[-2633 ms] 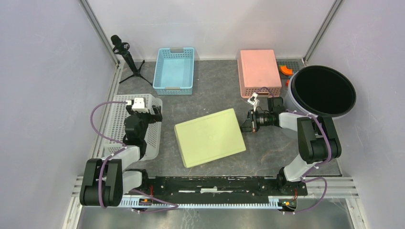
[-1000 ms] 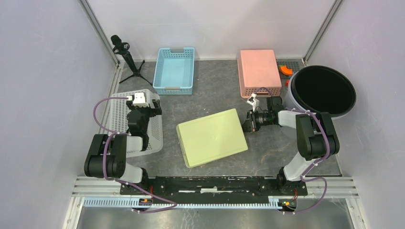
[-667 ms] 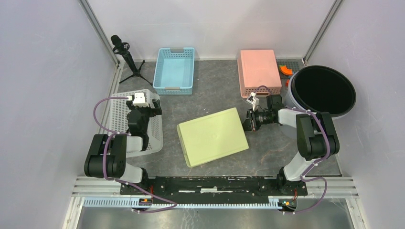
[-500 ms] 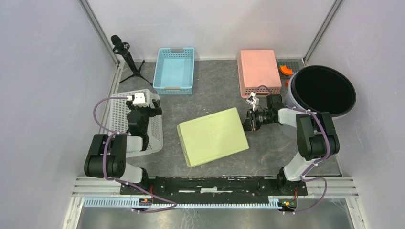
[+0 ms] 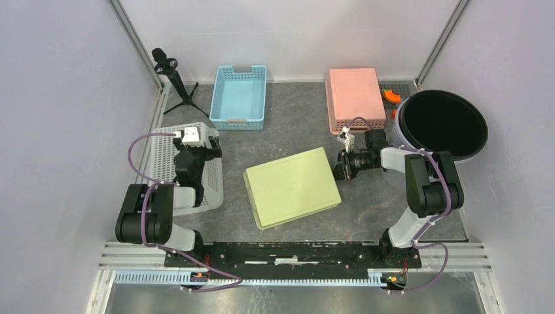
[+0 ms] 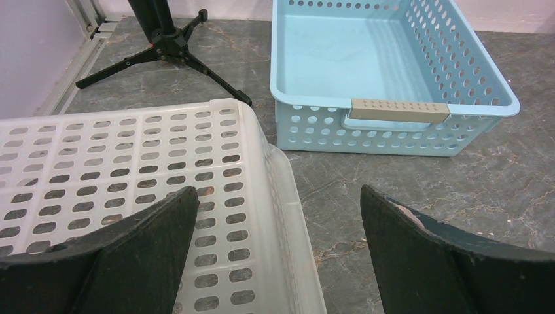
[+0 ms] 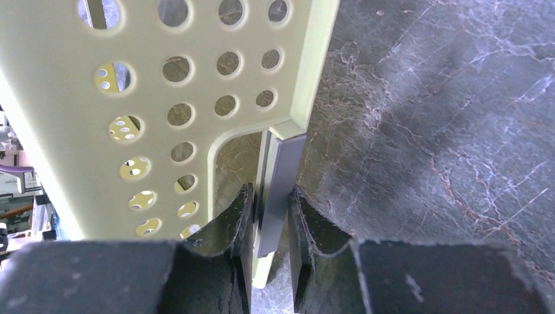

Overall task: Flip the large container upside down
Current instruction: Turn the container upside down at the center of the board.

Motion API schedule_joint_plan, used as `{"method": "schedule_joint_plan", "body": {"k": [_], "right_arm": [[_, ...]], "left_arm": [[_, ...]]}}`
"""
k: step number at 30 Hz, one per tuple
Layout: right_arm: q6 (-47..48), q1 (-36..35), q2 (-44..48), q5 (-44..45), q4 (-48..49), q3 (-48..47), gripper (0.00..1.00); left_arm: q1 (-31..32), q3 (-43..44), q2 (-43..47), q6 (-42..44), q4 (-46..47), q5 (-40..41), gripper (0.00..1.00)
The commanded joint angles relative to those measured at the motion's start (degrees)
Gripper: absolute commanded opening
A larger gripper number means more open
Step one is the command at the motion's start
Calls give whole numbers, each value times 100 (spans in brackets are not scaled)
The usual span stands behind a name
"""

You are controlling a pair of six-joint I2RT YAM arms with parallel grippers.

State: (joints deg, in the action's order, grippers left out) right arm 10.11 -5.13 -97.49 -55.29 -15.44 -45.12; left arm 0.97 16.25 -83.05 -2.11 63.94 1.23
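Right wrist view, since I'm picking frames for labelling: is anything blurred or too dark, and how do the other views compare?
Right wrist: yellow container sharp, the near jaws dark and soft. Left wrist: blue basket crisp, jaws underexposed. Top external: even light, black bin interior featureless.

Bare tabletop [image 5: 294, 131] between yellow-green container [image 5: 292, 186] and blue basket [image 5: 239, 97] gave passage; near strip before container likewise. Left flank: white basket [image 5: 157, 170] lay beneath left gripper [image 6: 278, 196], tripod [image 5: 173, 75] beyond. Right flank: black bin [image 5: 443, 124] and pink container [image 5: 355, 98] stood close beside right arm [image 5: 425, 190].
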Motion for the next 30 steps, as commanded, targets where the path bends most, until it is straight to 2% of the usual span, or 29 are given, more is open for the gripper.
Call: {"method": "schedule_joint_plan", "body": {"k": [1, 15, 30], "right_arm": [[493, 34, -95, 405, 185, -122, 25], [518, 13, -155, 525, 206, -104, 25], [621, 8, -176, 763, 137, -204, 33]], "left_arm": [[-9, 18, -144, 49, -542, -53, 100], [-9, 18, -141, 52, -541, -53, 100], [-9, 14, -141, 50, -541, -53, 100]]}}
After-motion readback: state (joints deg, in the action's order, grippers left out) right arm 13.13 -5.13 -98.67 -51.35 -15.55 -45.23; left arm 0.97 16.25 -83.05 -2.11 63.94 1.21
